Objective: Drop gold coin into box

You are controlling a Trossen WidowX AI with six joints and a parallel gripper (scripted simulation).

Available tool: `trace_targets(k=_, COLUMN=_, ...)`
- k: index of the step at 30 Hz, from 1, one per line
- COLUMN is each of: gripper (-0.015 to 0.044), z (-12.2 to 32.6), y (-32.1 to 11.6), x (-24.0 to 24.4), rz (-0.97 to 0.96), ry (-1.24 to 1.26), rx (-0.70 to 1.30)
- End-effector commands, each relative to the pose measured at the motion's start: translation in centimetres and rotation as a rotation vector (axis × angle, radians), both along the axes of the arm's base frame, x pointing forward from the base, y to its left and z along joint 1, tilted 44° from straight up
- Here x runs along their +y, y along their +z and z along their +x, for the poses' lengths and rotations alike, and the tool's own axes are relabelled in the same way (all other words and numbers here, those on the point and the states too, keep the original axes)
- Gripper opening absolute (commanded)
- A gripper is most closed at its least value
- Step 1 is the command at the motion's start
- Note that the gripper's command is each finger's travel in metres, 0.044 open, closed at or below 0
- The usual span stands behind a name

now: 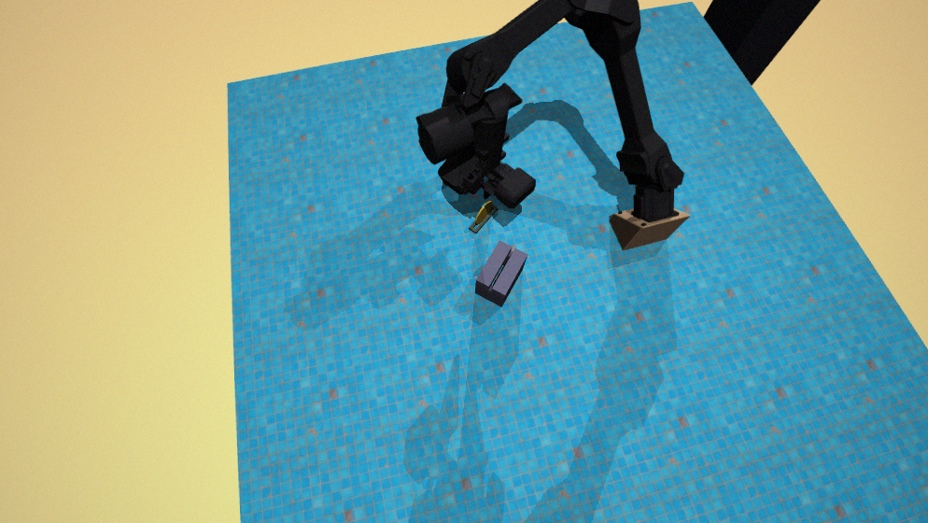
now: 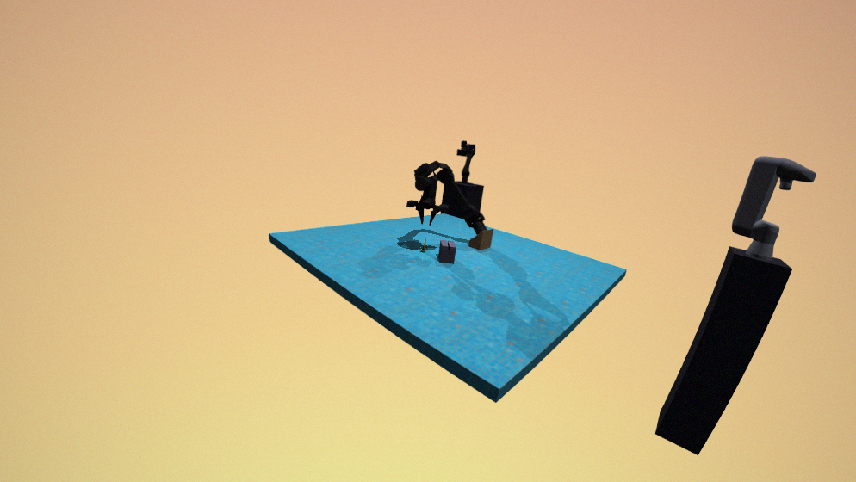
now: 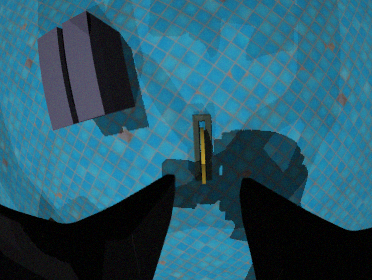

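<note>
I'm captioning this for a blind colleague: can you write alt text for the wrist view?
Seen edge-on from above, a gold coin stands in its dark holder on blue tiles, framed between two black fingers of a partly open, empty gripper hanging above it. A grey box with a narrow slot in its lid sits upper left.

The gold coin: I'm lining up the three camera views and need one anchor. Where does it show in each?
Top: the gold coin stands a little above centre, just below the gripper.
Exterior: a tiny gold speck on the far part of the table, left of the grey box.
Wrist: edge-on near centre, beyond the gap between the fingers.
Shared landmark: the grey box, always close beside the coin.
</note>
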State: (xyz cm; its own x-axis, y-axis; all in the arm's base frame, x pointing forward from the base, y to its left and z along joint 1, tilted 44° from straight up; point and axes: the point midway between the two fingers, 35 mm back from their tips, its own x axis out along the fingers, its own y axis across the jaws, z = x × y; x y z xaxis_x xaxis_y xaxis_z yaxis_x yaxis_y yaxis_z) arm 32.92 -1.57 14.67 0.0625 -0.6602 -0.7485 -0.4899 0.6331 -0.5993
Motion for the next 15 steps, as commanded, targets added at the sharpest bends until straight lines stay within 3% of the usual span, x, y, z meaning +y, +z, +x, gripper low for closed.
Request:
trace_targets(k=1, gripper=0.0161, z=-0.9, y=-0.2, x=-0.8, rz=-0.043, ry=0.042, rx=0.105)
trace_targets(k=15, gripper=0.0161, z=-1.2, y=-2.7, x=-3.4, rz=-0.044, ry=0.042, rx=0.104)
